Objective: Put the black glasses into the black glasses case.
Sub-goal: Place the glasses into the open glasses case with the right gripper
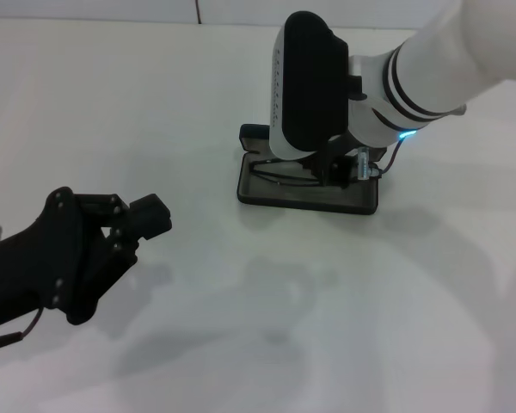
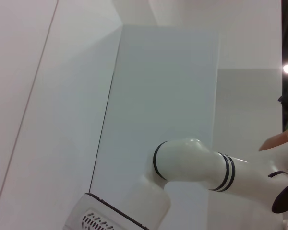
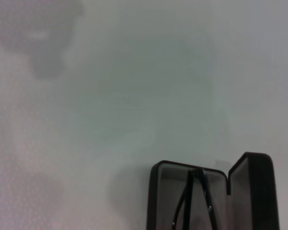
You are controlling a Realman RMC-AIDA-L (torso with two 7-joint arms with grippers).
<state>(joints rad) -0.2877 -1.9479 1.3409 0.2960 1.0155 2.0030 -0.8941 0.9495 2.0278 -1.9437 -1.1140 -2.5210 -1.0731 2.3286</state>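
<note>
Glasses (image 1: 279, 176) are lying inside the open black glasses case (image 1: 306, 196) at upper centre of the head view, so the placing looks nearly done. The right tool (image 1: 344, 168) is hanging low over the case; whether it is gripping, I cannot tell. The left tool (image 1: 142, 219) is waiting nearly closed at lower left above the desk (image 1: 241, 327), kept clear.

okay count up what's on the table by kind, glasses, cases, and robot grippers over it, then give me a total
Glasses: 1, lying in the case
Cases: 1, open
Grippers: 2, the left gripper off to the side, the right gripper over the case
Total: 4
</note>
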